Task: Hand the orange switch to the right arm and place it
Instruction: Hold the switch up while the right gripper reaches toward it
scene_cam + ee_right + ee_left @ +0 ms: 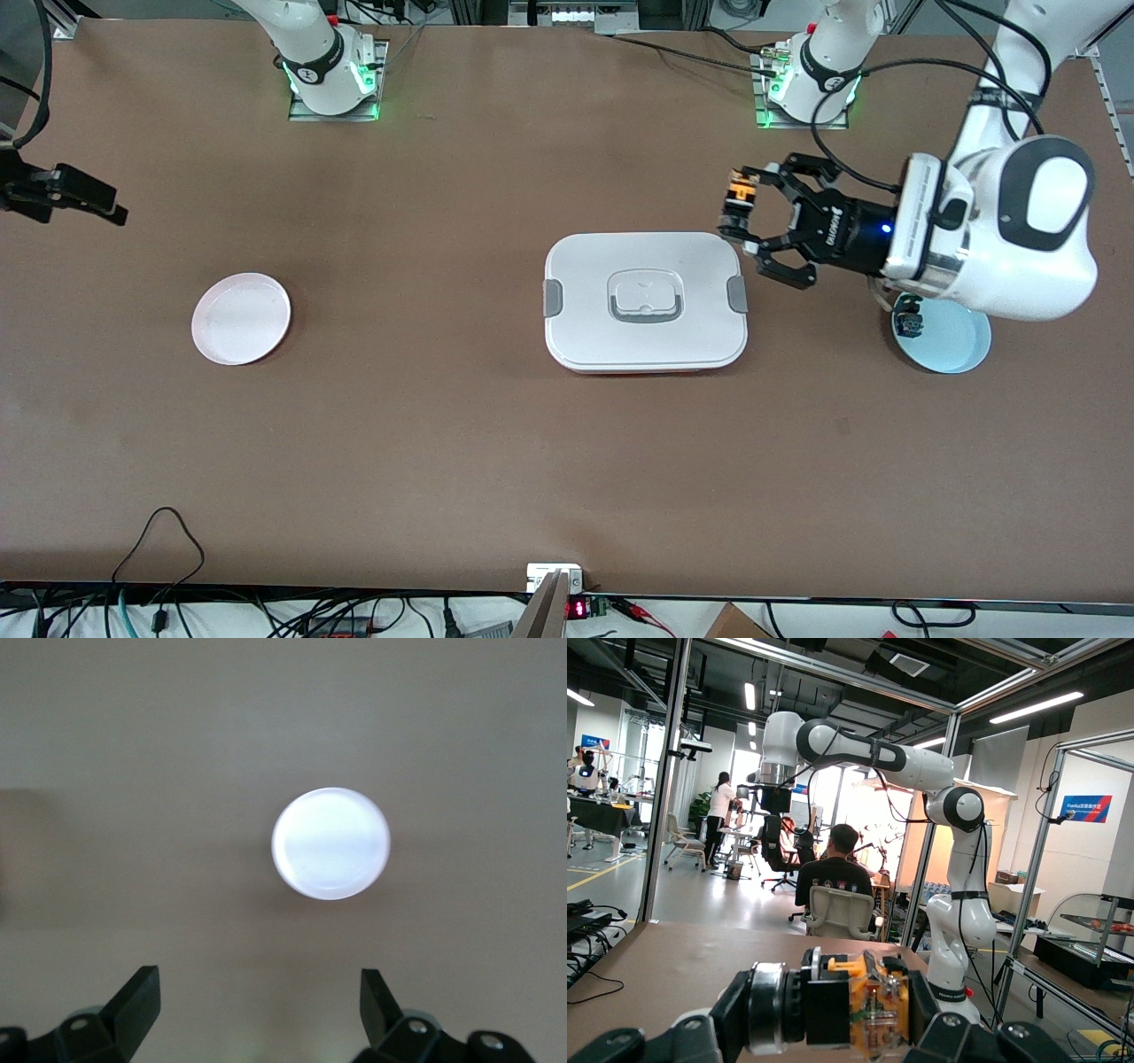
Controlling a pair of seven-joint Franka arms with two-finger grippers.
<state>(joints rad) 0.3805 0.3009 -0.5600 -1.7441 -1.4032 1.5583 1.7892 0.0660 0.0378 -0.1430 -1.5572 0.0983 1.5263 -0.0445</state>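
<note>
Your left gripper (742,215) clamps the orange switch (738,196) sideways in the air beside the white box (645,301), presenting it for handover, while your right gripper (84,197) moves wide open above the pink plate (241,318).

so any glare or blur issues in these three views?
Front view: even light, sharp; the tiny black-and-orange switch in the left gripper reads clearly. Left wrist view: the switch is close and soft, the lab backlit by ceiling strips. Right wrist view: the round pale pink plate is blown out, the open right gripper dark.
</note>
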